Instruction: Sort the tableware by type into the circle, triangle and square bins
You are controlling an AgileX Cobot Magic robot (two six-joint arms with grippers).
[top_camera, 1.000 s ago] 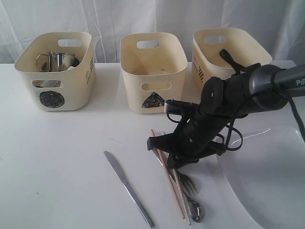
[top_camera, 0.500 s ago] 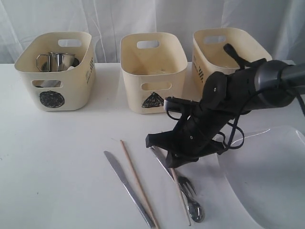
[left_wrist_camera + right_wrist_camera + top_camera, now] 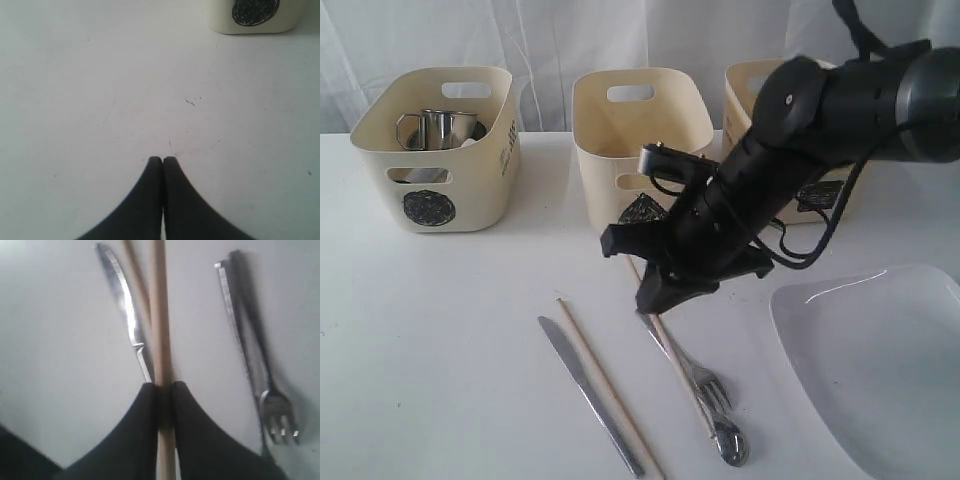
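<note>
My right gripper hangs above the table in front of the triangle bin, shut on one wooden chopstick that slants down out of the jaws. The second chopstick lies flat next to the steel knife. Fork and spoon lie just right of them. A steel mug sits in the circle bin. The large white plate rests at the right. My left gripper is shut and empty over bare table, outside the exterior view. Both bowls are hidden.
The square bin stands at the back right, partly behind my right arm. In the left wrist view a corner of the circle bin shows ahead of the fingers. A white curtain hangs behind the bins.
My right gripper has risen and moved back toward the triangle bin with one chopstick. The other chopstick slid left and now lies beside the knife.
</note>
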